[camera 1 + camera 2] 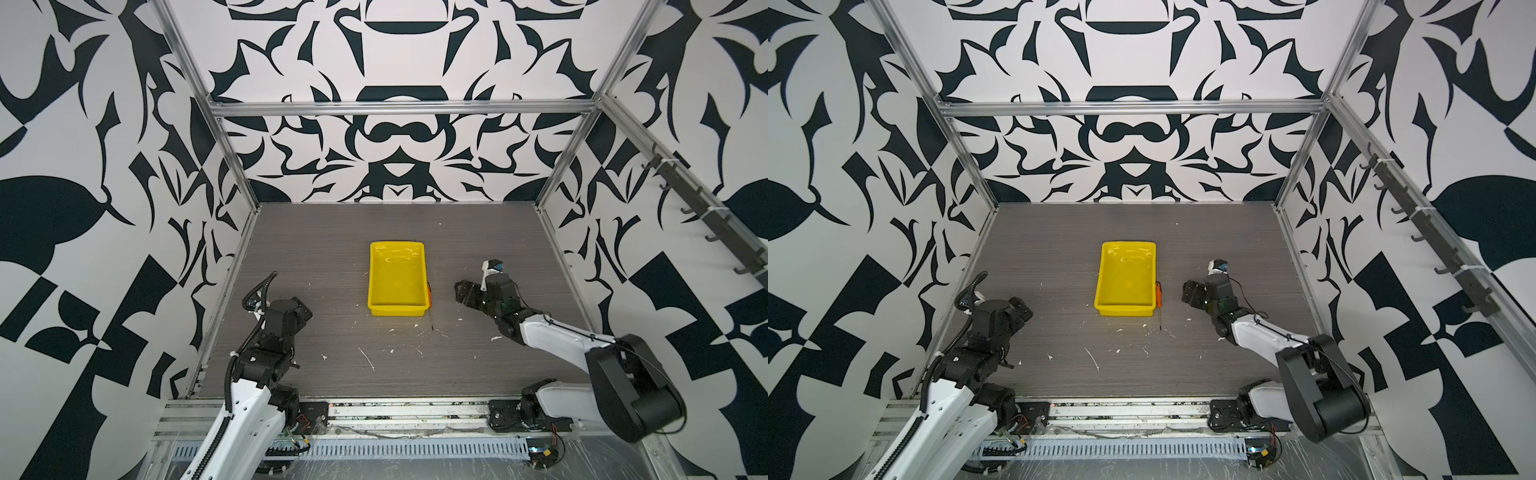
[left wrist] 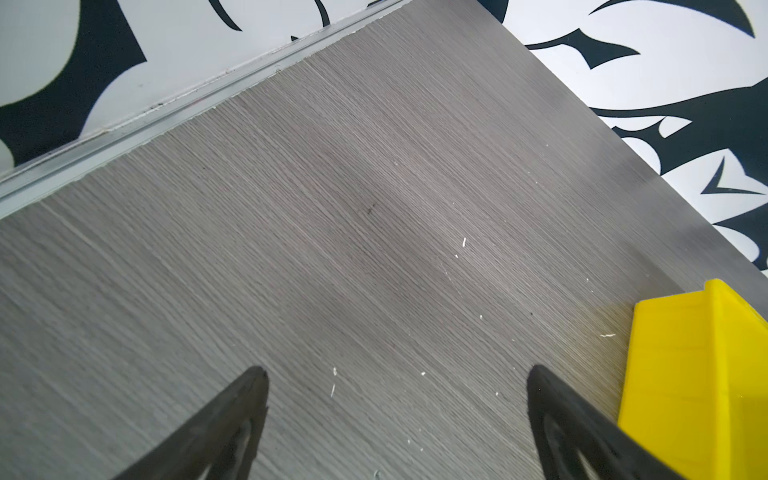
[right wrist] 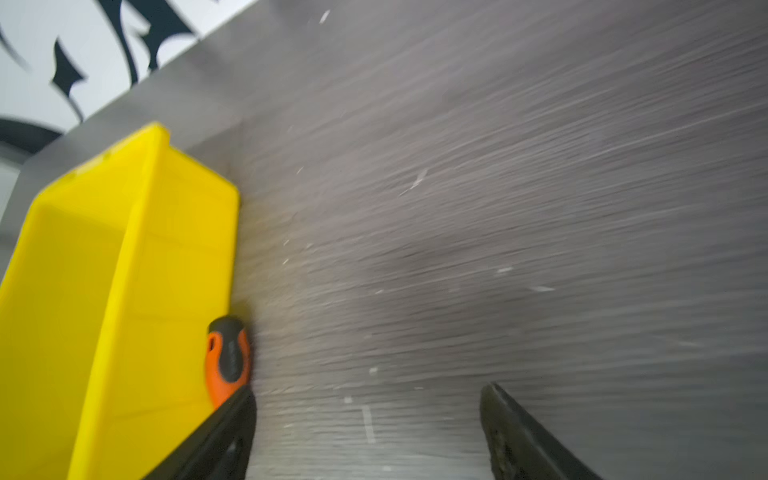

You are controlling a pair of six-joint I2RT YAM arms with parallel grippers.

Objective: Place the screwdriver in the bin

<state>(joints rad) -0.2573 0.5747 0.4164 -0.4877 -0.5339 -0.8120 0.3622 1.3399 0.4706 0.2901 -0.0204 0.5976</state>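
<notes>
Even, bright, diffuse illumination in both top views, with wide-angle bowing of the frame rails toward the edges. White glare streaks the glossy floor of the bin. Soft, faint shadows lie on the table in the left wrist view, which is sharp. The right wrist view shows streaked motion blur across the table grain.

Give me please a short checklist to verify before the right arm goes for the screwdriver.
1. Screwdriver on table, outside bin: ok.
2. Bin empty: ok.
3. Right gripper jaws apart, nothing between them: ok.
4. Room for a finger between handle and bin wall: not ok, handle lies tight against it.
5. Left gripper away from the screwdriver: ok.
6. Right wrist view sharp enough to aim: not ok, blurred.
</notes>
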